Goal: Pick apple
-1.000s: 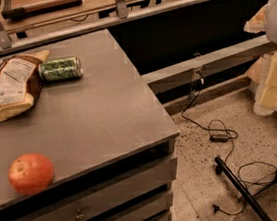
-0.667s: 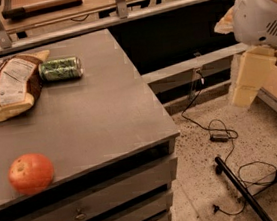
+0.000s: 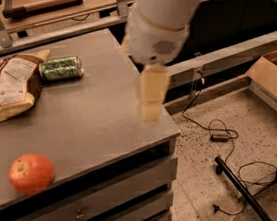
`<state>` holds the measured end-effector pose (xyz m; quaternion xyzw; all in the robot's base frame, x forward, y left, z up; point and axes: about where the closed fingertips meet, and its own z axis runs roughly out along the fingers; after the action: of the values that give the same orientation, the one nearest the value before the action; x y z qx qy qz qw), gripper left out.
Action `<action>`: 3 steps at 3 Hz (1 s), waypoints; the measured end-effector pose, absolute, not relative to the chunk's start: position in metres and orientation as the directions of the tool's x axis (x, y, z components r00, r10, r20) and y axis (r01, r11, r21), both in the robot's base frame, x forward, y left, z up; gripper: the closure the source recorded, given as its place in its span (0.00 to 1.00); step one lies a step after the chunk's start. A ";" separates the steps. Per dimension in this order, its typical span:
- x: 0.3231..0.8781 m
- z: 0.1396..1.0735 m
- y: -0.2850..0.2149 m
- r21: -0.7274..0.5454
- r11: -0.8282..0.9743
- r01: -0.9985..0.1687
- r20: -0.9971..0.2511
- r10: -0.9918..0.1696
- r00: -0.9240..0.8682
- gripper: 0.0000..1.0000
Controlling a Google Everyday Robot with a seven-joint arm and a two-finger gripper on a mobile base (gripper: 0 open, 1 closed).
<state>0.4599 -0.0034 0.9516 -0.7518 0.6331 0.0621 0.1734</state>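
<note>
Three things sit on the grey flat-topped drawer cabinet (image 3: pixel 94 118). The round orange-red apple (image 3: pixel 31 173) rests alone near the front left edge. A green drink can (image 3: pixel 61 69) lies on its side at the back, with a brown-and-white bag (image 3: pixel 10 87) just beside it, its contents hidden. The cream-coloured gripper (image 3: pixel 153 98) hangs over the cabinet's right edge, well apart from the apple; whether it is open or closed cannot be told.
</note>
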 end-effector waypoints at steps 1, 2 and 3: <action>0.438 0.928 0.076 -0.124 -0.305 -0.944 -0.368 -0.870 0.330 0.00; 0.409 0.904 0.139 -0.068 -0.452 -0.890 -0.435 -0.789 0.434 0.00; 0.386 0.890 0.183 -0.043 -0.555 -0.831 -0.495 -0.711 0.500 0.00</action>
<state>0.3862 0.1830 0.8896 -0.8548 0.4510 0.2159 0.1392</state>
